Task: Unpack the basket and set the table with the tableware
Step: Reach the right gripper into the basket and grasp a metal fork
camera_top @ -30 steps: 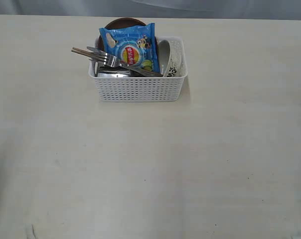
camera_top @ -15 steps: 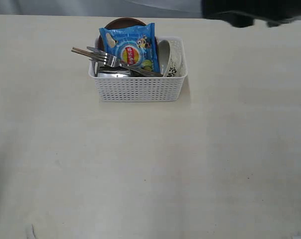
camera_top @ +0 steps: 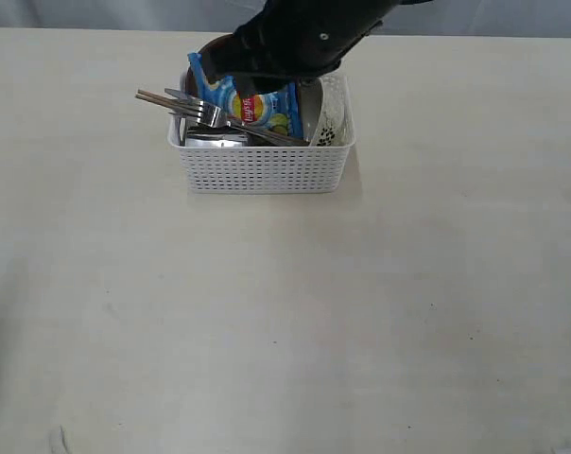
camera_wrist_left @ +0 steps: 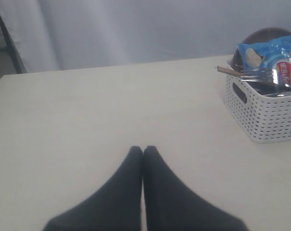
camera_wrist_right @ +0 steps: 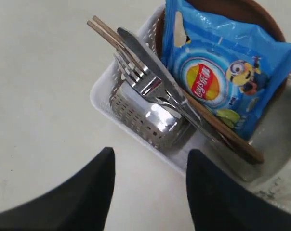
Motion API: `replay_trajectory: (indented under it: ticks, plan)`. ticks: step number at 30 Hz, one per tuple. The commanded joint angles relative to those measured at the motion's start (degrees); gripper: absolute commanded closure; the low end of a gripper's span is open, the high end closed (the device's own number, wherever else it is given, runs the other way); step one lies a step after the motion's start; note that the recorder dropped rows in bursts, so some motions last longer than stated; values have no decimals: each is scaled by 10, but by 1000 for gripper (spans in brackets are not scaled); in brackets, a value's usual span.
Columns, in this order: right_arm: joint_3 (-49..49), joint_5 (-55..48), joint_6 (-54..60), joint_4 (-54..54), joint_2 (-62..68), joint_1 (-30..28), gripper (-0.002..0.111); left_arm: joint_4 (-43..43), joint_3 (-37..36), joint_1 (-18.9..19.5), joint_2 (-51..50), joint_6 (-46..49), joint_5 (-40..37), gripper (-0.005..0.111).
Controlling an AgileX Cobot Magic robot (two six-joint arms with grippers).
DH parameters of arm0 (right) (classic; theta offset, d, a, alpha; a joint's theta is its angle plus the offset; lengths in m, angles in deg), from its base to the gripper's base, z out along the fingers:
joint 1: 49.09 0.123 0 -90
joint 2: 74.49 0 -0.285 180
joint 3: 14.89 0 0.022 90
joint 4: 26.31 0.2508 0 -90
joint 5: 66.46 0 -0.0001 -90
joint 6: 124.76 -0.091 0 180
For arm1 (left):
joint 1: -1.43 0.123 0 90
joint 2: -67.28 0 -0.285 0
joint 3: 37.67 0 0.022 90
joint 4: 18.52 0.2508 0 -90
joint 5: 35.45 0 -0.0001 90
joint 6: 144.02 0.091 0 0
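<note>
The white perforated basket [camera_top: 262, 156] stands at the back of the cream table [camera_top: 285, 312]. In it lie a silver fork [camera_wrist_right: 140, 79] and knife [camera_wrist_right: 150, 62] across wooden chopsticks [camera_wrist_right: 104, 31], above a steel cup [camera_wrist_right: 150, 120]. A blue chip bag [camera_wrist_right: 222, 77] leans on the brown plate [camera_wrist_right: 251, 12], and a pale bowl [camera_top: 314, 109] stands on edge at the basket's right end. My right arm [camera_top: 304, 38] hangs over the basket's back. My right gripper [camera_wrist_right: 150, 156] is open and empty, above the basket's rim by the cup. My left gripper [camera_wrist_left: 143, 150] is shut, well above bare table, well away from the basket [camera_wrist_left: 263, 113].
A grey curtain [camera_wrist_left: 136, 29] hangs behind the table's far edge. Wide bare tabletop lies in front of the basket and to both sides of it.
My right arm has come in from the upper right and now hangs over the basket's back, covering most of the plate and the bag's top. The basket's contents have not moved.
</note>
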Motion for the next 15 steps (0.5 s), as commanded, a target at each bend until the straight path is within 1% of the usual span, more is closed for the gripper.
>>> replay_trajectory:
  ticks: [1,5,10,15]
  plan:
    - [57,-25,53,23,60,0,63,0,-1,-4,2,1,6,107]
    - [95,-43,105,58,103,0,63,0,-1,-6,2,1,6,107]
    - [119,-40,155,58,138,0,63,0,-1,-6,2,1,6,107]
    - [124,-25,248,54,157,6,63,0,-1,-6,2,1,6,107]
